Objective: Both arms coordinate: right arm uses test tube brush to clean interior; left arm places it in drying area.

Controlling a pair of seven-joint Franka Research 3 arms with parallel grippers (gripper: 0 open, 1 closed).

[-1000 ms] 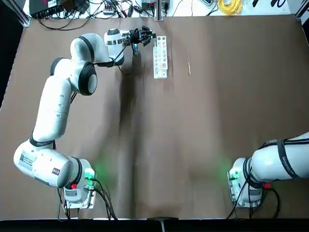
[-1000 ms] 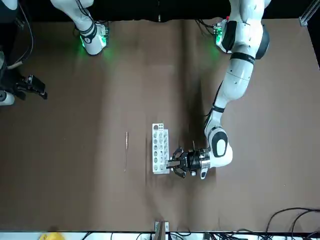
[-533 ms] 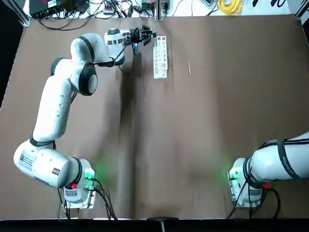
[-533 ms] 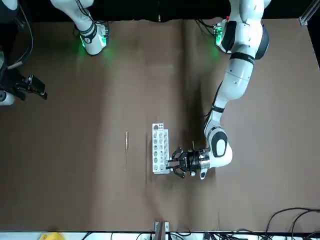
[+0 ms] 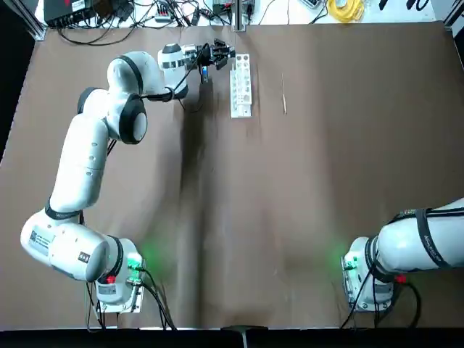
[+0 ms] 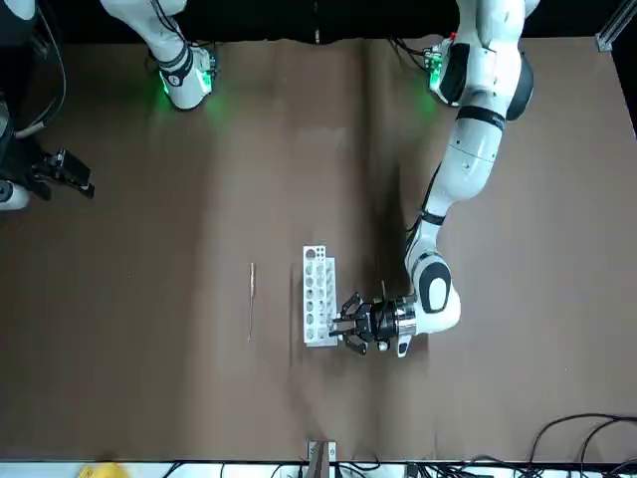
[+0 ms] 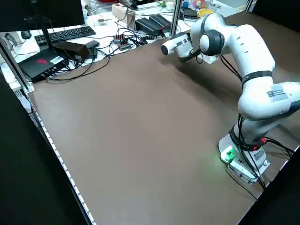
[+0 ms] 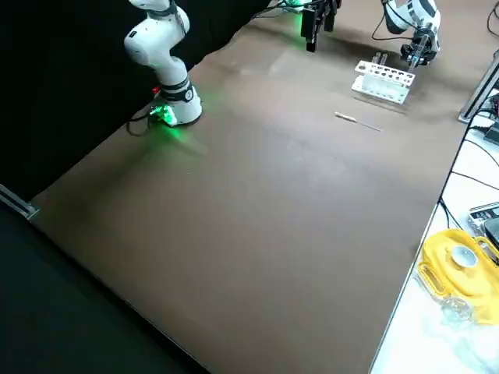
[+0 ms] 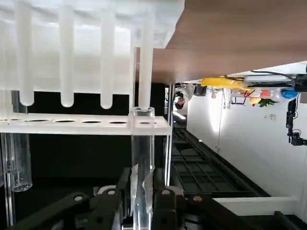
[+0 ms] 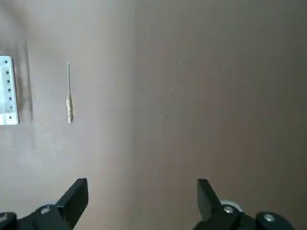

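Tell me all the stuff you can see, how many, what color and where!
rack: one, white, far part of the table, at the left end effector
brush: one, pale, lying flat to the right of the rack
tubes: at least two, clear, in the rack; one is between the left fingers
table: one, brown, under everything
cables: many, black, past the far edge
keyboard: one, black, beyond the table
yellow thing: one, beyond the far edge
left end effector: one, black, at the rack
right end effector: one, black, open, above the table's right side
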